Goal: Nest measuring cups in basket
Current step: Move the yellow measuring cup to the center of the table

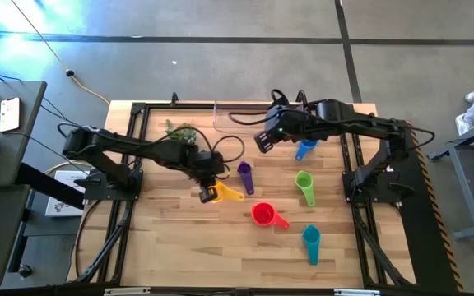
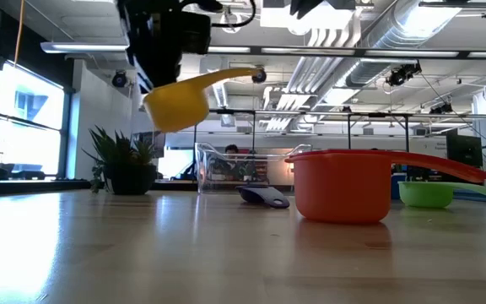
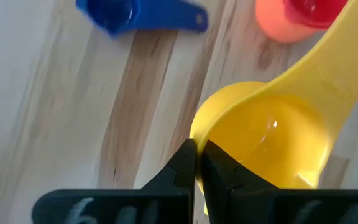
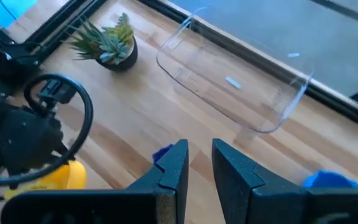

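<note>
A yellow measuring cup [image 2: 175, 105] hangs above the table with my left gripper [image 1: 207, 194] shut on it, left of the table's middle. On the wood lie a purple cup [image 1: 245, 177], a green cup [image 1: 305, 187], a red cup [image 1: 265, 215], a teal cup [image 1: 311, 242] and a blue cup [image 1: 305, 149]. The clear basket [image 1: 237, 115] stands on its base at the far edge with nothing in it. My right gripper [image 1: 263, 140] hovers just in front of the basket, beside the blue cup. Its fingers [image 4: 178, 163] stand a little apart with nothing between them. My left gripper pinches the yellow cup's bowl wall at the rim [image 3: 205, 127], on the side away from the handle. One finger is inside the bowl and one outside. The fingers slant down from above. The cup is lifted clear, its handle [image 2: 226, 80] slanting up.
A small potted plant [image 1: 179, 130] stands at the far left beside the basket. The red cup [image 2: 344, 186] sits close to the low camera. Bare wood lies along the near edge, left of the red and teal cups.
</note>
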{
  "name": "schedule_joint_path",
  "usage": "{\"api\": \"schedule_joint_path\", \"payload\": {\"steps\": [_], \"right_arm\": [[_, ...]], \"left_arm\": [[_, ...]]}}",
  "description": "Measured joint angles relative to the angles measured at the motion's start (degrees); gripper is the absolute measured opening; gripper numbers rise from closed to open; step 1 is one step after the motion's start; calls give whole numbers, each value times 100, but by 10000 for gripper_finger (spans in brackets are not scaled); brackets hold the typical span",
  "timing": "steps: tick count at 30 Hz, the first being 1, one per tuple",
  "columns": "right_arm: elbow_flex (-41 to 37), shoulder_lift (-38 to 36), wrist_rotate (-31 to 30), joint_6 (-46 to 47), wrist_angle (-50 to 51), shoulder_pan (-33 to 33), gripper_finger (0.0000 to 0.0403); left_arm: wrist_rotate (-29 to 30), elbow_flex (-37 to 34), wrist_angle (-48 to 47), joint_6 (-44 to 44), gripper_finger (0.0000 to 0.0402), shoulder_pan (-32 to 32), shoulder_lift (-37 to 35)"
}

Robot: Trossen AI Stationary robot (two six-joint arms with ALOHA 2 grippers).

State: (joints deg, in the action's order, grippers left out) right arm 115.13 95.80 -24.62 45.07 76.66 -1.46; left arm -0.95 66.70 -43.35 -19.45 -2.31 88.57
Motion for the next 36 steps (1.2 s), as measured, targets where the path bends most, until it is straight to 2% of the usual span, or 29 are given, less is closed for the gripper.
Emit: {"api": "schedule_joint_path", "payload": {"steps": [6,11,21,29,36], "right_arm": [[0,-19,69,404,590,163,64],[0,-21,-247,1261,1340,506,64],[-66,16,-326,2278,1318,1361,64],[-66,10,494,2526,682,1884,64],[-66,10,1400,1910,-509,1968,64]], "left_arm": [[-8,471,116,271,3,-17,238],[-15,625,327,367,4,-62,267],[30,829,483,577,4,-283,265],[632,1005,465,923,5,-581,265],[1151,1267,467,1175,4,-770,265]]}}
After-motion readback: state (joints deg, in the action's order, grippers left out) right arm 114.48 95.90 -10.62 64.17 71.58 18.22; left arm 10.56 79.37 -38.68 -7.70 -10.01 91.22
